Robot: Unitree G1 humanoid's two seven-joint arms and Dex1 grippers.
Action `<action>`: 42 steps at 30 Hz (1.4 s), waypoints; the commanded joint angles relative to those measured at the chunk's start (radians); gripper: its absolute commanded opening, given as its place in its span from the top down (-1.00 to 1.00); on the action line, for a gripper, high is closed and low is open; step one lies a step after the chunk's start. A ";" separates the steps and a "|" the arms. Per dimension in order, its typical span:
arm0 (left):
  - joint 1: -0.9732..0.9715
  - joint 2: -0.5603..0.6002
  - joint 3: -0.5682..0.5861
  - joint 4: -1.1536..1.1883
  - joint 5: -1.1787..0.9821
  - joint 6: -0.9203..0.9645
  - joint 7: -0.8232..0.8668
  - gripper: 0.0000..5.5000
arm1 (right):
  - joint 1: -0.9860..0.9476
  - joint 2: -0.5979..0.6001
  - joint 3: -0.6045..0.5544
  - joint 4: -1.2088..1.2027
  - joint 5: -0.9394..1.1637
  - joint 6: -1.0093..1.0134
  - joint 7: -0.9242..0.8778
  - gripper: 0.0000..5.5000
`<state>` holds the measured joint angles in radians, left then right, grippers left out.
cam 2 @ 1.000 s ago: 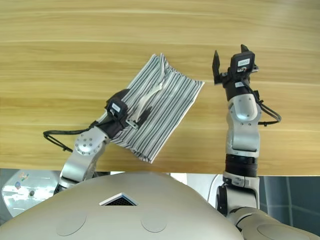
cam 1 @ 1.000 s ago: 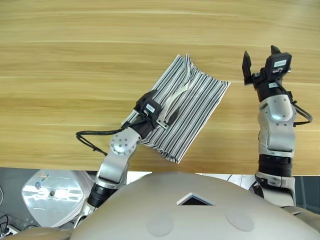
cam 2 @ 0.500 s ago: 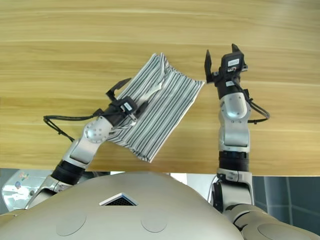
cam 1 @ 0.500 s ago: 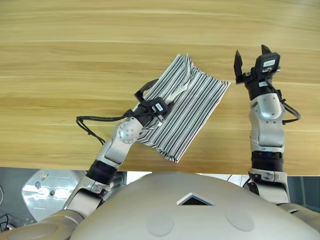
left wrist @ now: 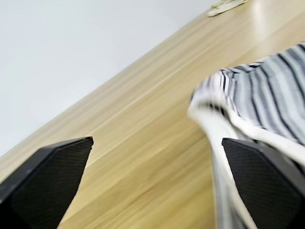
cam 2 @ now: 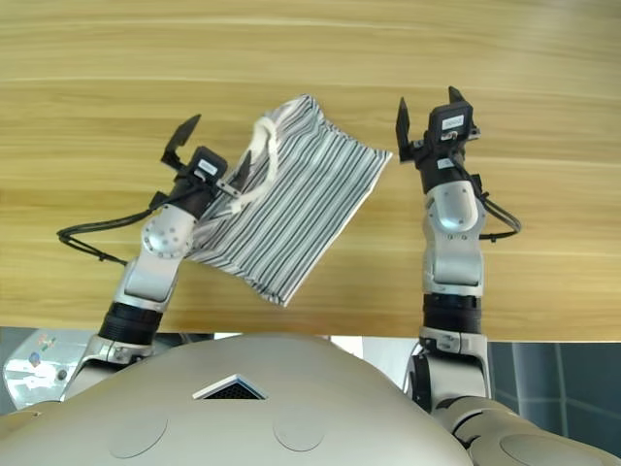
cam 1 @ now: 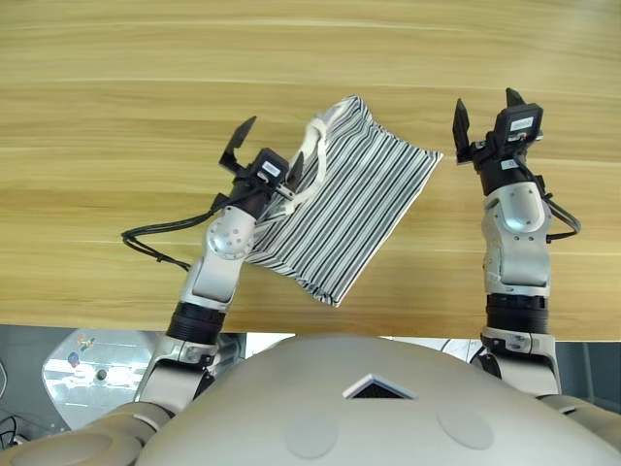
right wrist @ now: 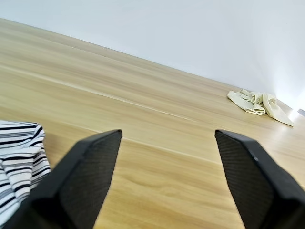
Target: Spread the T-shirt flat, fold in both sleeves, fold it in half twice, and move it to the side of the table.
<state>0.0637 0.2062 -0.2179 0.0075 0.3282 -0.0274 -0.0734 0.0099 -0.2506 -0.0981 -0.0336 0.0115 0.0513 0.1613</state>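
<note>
No text, number or sign can be read anywhere. The only print stands on two small white labels. The left label (cam 1: 271,170) is stuck on the black housing just behind the left end effector (cam 1: 270,153), at about 10 o'clock from the T-shirt (cam 1: 359,209). The right label (cam 1: 518,122) is on the matching housing behind the right end effector (cam 1: 483,107), at about 2 o'clock from the T-shirt. Each carries a short dark line of characters, too small to make out. The counter's (cam 1: 116,116) wood and the T-shirt's stripes bear no lettering.
</note>
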 commanded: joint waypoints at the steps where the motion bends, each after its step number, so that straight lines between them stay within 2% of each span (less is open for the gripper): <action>1: -0.038 -0.010 0.058 0.042 -0.015 0.025 0.047 -0.82 | 0.005 0.006 0.003 0.014 -0.004 -0.012 -0.003 -0.31; 6: -0.066 0.005 0.131 0.125 -0.046 0.025 0.067 -0.82 | 0.012 0.006 0.012 0.001 -0.002 -0.016 0.004 -0.31; 11: -0.049 0.056 0.211 0.049 -0.091 -0.038 0.058 -0.82 | 0.014 -0.002 0.026 0.005 -0.015 -0.029 0.011 -0.31; 12: -0.024 0.069 0.198 0.004 -0.111 -0.069 0.017 -0.82 | 0.020 -0.014 0.041 0.001 -0.031 -0.044 0.022 -0.31; 14: 0.067 0.116 0.100 -0.141 -0.185 -0.167 -0.142 -0.82 | 0.057 -0.074 0.086 -0.032 -0.070 -0.102 0.090 -0.31; 17: 0.168 0.246 -0.031 -0.271 -0.292 -0.324 -0.393 -0.82 | 0.136 -0.188 0.141 -0.079 -0.114 -0.204 0.215 -0.31; 19: 0.151 0.318 -0.085 -0.219 -0.293 -0.358 -0.525 -0.82 | 0.170 -0.230 0.174 -0.085 -0.140 -0.247 0.260 -0.31; 21: 0.070 0.344 -0.113 -0.090 -0.233 -0.354 -0.575 -0.82 | 0.176 -0.239 0.194 -0.094 -0.145 -0.265 0.280 -0.31; 24: -0.067 0.320 -0.119 0.090 -0.299 -0.303 -0.678 -0.82 | 0.174 -0.234 0.209 -0.109 -0.146 -0.277 0.290 -0.31; 27: -0.204 0.245 -0.106 0.247 -0.334 -0.237 -0.700 -0.82 | 0.162 -0.223 0.218 -0.097 -0.152 -0.286 0.281 -0.31; 31: -0.381 0.090 -0.125 0.460 -0.360 -0.183 -0.735 -0.82 | 0.142 -0.214 0.240 -0.080 -0.161 -0.300 0.277 -0.31; 37: -0.430 -0.021 -0.144 0.575 -0.369 -0.178 -0.809 -0.82 | 0.139 -0.210 0.240 -0.089 -0.164 -0.300 0.274 -0.31; 42: -0.438 -0.047 -0.093 0.662 -0.352 -0.115 -0.721 -0.82 | 0.145 -0.205 0.234 -0.112 -0.159 -0.284 0.270 -0.31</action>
<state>-0.3543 0.1614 -0.3425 0.6350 -0.0326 -0.1891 -0.8518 0.1598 -0.4547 0.1409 -0.1211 -0.1457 -0.2456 0.4349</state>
